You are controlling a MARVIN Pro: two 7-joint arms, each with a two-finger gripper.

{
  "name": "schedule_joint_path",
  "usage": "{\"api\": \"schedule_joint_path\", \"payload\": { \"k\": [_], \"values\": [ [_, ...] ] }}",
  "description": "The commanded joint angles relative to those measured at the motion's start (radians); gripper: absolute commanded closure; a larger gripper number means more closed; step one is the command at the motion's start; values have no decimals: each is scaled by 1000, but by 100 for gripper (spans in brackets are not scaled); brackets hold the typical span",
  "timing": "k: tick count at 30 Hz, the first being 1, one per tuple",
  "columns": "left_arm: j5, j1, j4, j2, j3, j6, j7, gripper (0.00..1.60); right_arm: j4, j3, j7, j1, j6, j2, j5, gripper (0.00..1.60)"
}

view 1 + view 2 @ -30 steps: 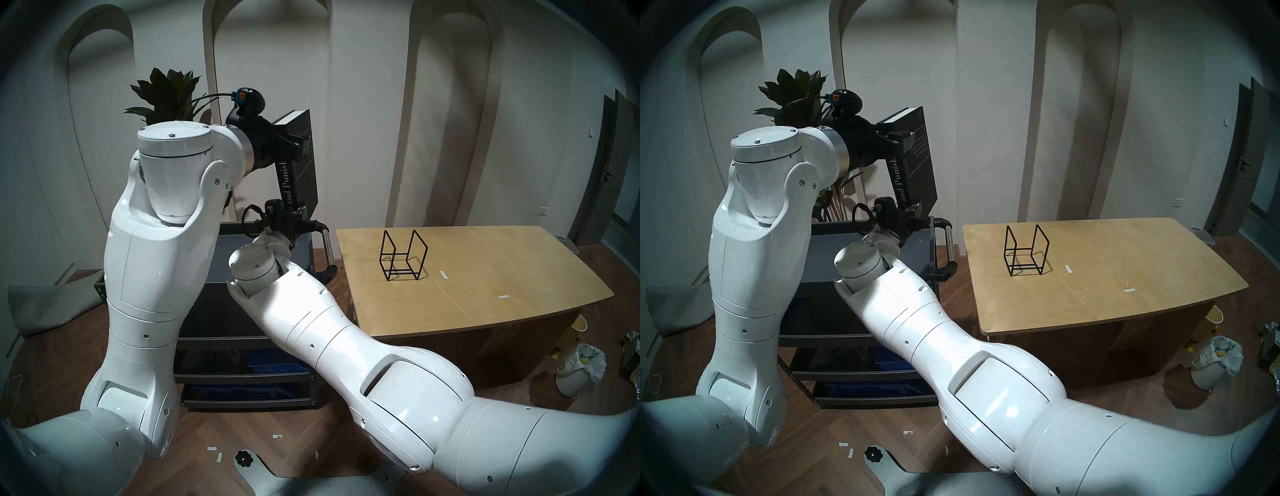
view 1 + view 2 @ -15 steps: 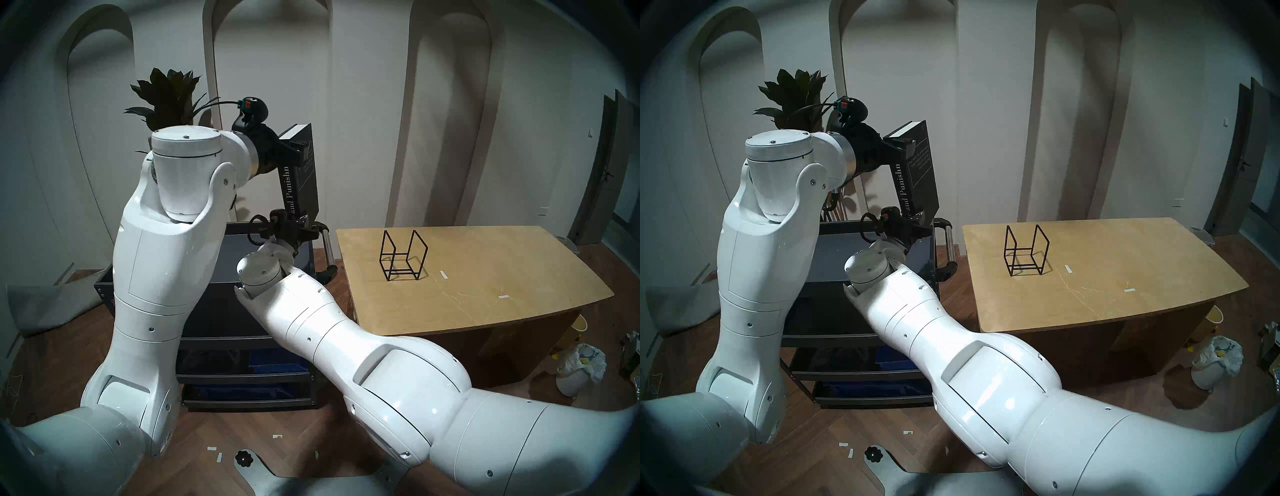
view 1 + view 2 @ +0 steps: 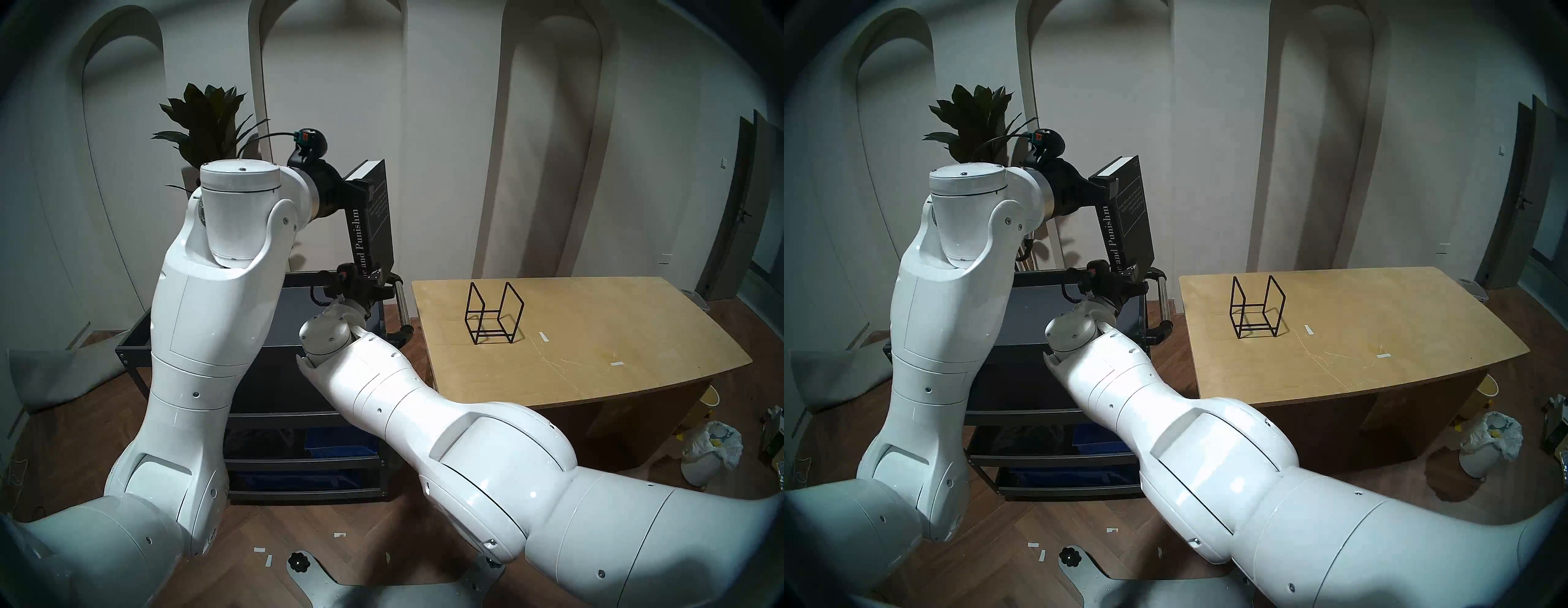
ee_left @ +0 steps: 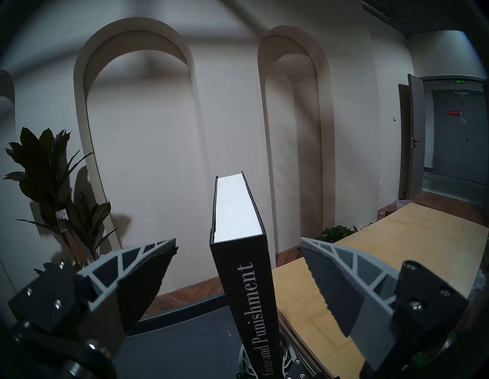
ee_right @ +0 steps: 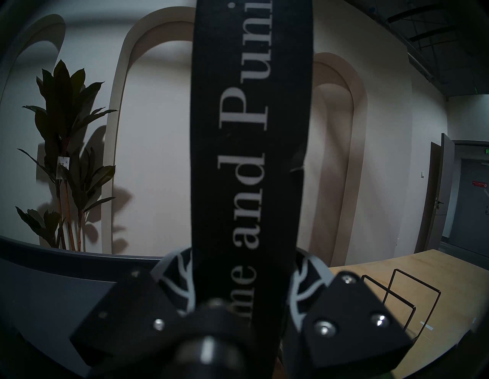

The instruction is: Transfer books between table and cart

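Note:
A thick black book (image 3: 373,220) with white "Crime and Punishment" spine lettering stands upright in the air above the right end of the black cart (image 3: 135,339). My right gripper (image 3: 373,276) is shut on the book's lower end (image 5: 251,132). Near its top, my left gripper (image 3: 365,189) is open. In the left wrist view its fingers (image 4: 148,267) stand well apart on either side of the spine (image 4: 246,278) without touching it. The plywood table (image 3: 594,361) lies to the right of the cart.
A black wire-frame rack (image 3: 494,312) stands on the table's left part. The cart's steel-bar handle (image 3: 403,305) faces the table. A potted plant (image 3: 203,119) stands behind the cart. A white waste bin (image 3: 704,454) and clutter sit on the floor at right.
Both arms have shifted right, toward the table, carrying the book slightly right and down. The right grip and the open left jaws are unchanged.

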Motion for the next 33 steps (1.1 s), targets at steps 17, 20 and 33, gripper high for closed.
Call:
{"api": "schedule_joint_path", "payload": {
  "k": [17,20,33],
  "values": [
    [-67,-70,17,16,0,-3,-28,0,14,-25,23,48,-136,-15,4,160],
    [-76,-89,34,18,-7,-3,-31,0,16,-35,20,44,-139,-15,4,160],
    [-87,-148,173,-11,-15,-3,4,0,-21,-93,-31,12,-153,-15,-1,160]
  ]
}}
